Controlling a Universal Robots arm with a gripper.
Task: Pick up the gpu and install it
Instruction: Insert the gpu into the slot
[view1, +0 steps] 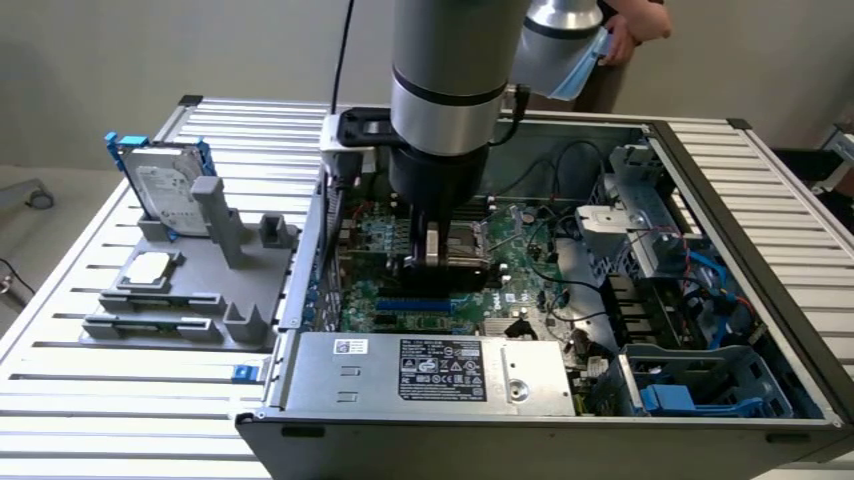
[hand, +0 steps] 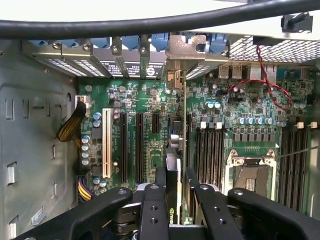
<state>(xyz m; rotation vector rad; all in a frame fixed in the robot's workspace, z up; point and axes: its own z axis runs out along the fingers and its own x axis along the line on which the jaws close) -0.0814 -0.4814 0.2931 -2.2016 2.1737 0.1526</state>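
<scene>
My claw (hand: 176, 187) stands partly closed, its 2 black fingers (hand: 154, 202) clamped on either face of the gpu (hand: 173, 167), which stands on edge between them. The card is down inside the open computer case (view1: 747, 190), above the green motherboard (hand: 235, 107), between the black expansion slots (hand: 139, 145) and the memory slots (hand: 210, 152). Whether its lower edge sits in a slot I cannot tell. Further off, its silver end bracket (hand: 186, 47) meets the row of rear slot covers (hand: 95, 62). Beyond the case, on the slatted table (view1: 80, 420), a grey holder (view1: 200, 300) carries a hard drive in a blue frame (view1: 167, 185). A person's hand (view1: 643, 22) shows behind the arm.
</scene>
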